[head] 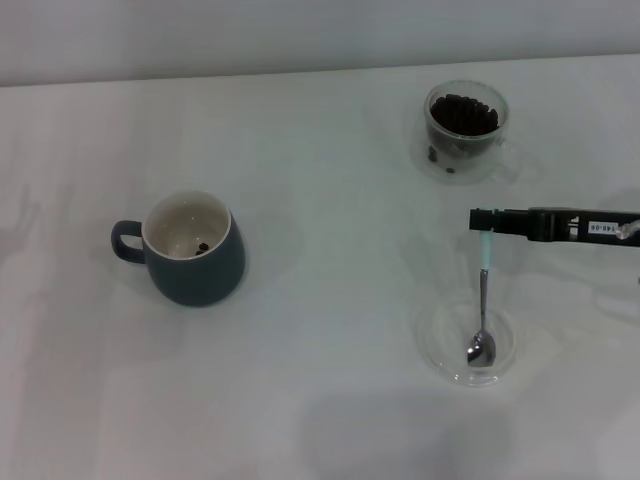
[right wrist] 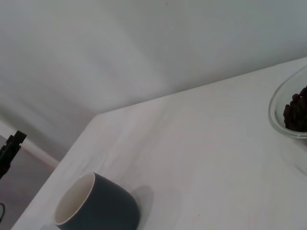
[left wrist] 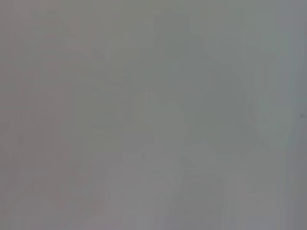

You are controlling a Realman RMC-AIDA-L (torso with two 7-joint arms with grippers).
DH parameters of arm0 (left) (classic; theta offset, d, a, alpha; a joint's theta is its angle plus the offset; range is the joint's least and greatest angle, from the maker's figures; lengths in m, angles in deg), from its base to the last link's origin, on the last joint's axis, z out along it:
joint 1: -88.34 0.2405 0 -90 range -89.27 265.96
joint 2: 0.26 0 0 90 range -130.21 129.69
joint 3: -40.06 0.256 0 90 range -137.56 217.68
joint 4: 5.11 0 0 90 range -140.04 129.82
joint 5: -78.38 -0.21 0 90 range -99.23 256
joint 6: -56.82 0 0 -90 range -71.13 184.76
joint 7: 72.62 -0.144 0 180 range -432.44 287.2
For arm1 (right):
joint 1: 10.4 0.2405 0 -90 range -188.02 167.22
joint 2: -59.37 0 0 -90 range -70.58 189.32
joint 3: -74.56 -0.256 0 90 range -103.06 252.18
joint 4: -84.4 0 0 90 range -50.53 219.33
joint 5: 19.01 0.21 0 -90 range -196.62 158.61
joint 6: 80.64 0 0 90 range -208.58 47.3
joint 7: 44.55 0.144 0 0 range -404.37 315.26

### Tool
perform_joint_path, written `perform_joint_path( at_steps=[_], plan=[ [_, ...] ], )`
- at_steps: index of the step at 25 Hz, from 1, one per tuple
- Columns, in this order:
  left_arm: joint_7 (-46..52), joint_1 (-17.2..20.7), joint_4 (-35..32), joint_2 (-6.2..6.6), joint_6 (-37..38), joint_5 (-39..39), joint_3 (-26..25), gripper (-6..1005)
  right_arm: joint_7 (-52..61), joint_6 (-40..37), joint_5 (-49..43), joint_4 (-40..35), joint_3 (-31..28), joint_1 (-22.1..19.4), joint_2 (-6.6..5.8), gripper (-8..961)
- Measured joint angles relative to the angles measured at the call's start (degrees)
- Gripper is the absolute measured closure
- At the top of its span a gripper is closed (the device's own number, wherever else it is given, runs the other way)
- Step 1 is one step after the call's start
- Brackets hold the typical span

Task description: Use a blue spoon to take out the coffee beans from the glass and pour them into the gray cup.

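Over the flat clear round saucer [head: 470, 345], the right gripper [head: 484, 222] pinches the pale-blue-handled metal spoon [head: 482, 300] by its handle tip; such a thin hold may let it swing, missing the bean-filled clear glass [head: 463, 128] or dark blue-gray ceramic mug [head: 192, 249].

The right gripper [head: 482, 220] reaches in from the 3 o'clock edge of the head view, its arm lying level and pointing toward 9 o'clock, raised above the desk [head: 320, 300]. Its fingers [head: 484, 216] are closed on the pale handle end of the blue spoon [head: 482, 310]. The left gripper is outside the head view.
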Motion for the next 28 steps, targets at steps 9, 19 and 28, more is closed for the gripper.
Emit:
perform_joint_path(
  at_steps=[9,19,28],
  plan=[
    [0.00,-0.15,0.08,0.00,0.00,0.01,0.00,106,-0.34,-1.33,-0.04,-0.38,0.22,0.50,0.75,753],
    [0.14,-0.08,0.09,0.00,0.01,0.05,0.00,106,-3.66,-3.20,0.41,-2.02,-8.31,-0.56,1.17,327],
    [0.13,0.03,0.09,0.00,0.00,1.41,-0.01,106,-39.03,-7.07,1.82,-5.83,-40.25,-5.61,10.99,310]
  ],
)
